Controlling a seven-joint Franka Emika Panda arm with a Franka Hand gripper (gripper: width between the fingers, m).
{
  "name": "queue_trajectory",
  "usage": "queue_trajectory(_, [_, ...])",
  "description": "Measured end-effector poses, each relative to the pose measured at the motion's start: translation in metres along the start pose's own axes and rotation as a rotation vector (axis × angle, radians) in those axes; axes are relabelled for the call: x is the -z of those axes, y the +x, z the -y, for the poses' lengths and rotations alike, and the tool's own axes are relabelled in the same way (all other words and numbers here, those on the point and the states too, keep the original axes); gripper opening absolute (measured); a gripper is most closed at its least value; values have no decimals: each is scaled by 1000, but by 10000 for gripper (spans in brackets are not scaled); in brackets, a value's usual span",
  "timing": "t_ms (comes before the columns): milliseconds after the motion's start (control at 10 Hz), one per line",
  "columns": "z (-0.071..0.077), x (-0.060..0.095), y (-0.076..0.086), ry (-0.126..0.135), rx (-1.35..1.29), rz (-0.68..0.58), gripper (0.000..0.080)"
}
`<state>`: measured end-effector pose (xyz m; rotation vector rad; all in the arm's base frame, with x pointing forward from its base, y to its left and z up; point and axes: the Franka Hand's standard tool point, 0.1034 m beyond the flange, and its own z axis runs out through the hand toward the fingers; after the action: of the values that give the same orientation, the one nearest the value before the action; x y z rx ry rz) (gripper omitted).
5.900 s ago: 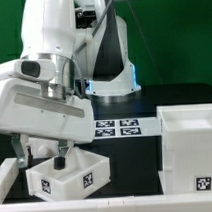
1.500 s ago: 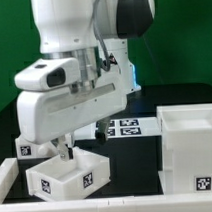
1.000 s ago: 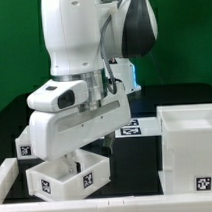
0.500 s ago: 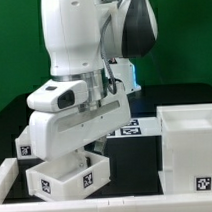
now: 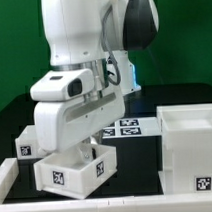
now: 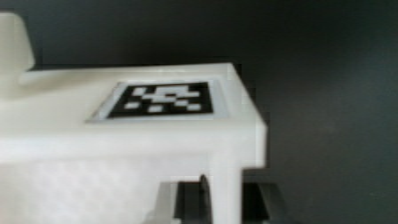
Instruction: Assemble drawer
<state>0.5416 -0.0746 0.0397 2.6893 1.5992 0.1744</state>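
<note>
The large white casing (image 5: 186, 146) is cropped at the exterior view's right. The small white tray (image 6: 71, 150) and the gripper (image 6: 226, 198) are blurred.

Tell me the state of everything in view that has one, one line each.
gripper: jaws shut on one wall of the near tray.
near tray: open side up, held by that wall.
far tray: resting on the table, ungripped.
casing: upright, open-topped, no tray inside.
marker board: flat on the table.
</note>
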Motion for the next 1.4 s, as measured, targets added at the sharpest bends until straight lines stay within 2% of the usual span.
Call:
queue_trajectory(100, [-4, 2, -2, -24, 61, -6, 33])
queue_trajectory(500, [-2, 0, 0, -16, 78, -1, 33])
queue_trajectory(700, [7, 1, 27, -4, 233, 2, 33])
queue_trajectory(800, [13, 1, 33, -8, 271, -2, 33])
queue_trajectory(1000, [15, -2, 24, -7, 256, -1, 33])
queue_trajectory(1300, [16, -4, 24, -4, 258, 0, 34])
queue_trajectory(1400, [19, -7, 28, -2, 341, 6, 34])
